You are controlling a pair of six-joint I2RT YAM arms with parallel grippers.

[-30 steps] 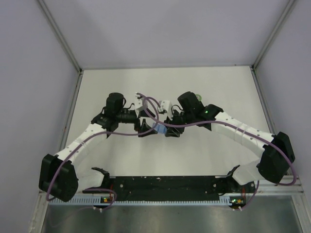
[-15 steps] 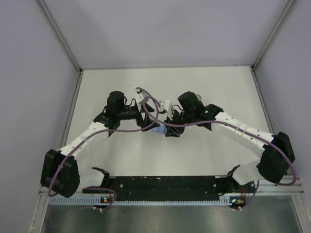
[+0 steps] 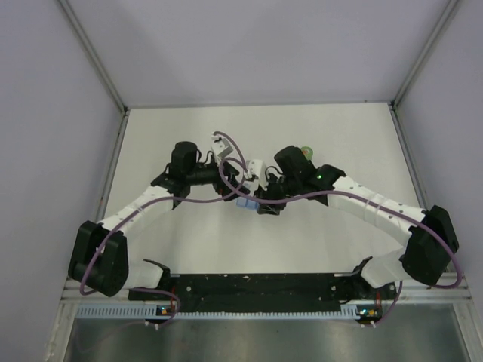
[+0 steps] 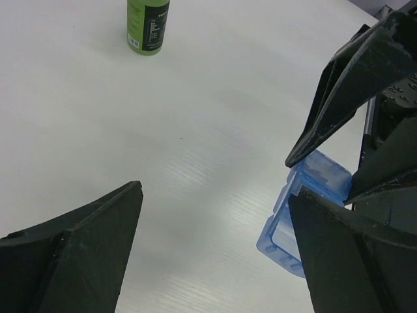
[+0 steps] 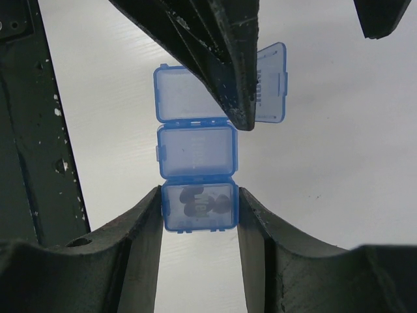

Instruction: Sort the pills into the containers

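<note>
right gripper [image 5: 199, 199] clamps the blue pill box [image 5: 197, 151]; left gripper [image 4: 214, 193] gapes; bottle [image 4: 148, 26] label unreadable.

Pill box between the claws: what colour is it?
The pill box is translucent blue, clearest in the right wrist view.

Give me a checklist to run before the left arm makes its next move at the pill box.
1. Hold on the pill box: ok, the right end effector clamps its near compartment.
2. Far lid open: ok, swung out sideways.
3. State of the left end effector: ok, jaws wide apart, nothing between them.
4. Near compartment's pills: ok, dark shapes show through.
5. Loose pill to pick up: cannot tell, none shows on the table.
6. Green-labelled bottle out of the way: ok, upright, well apart from the box.
</note>
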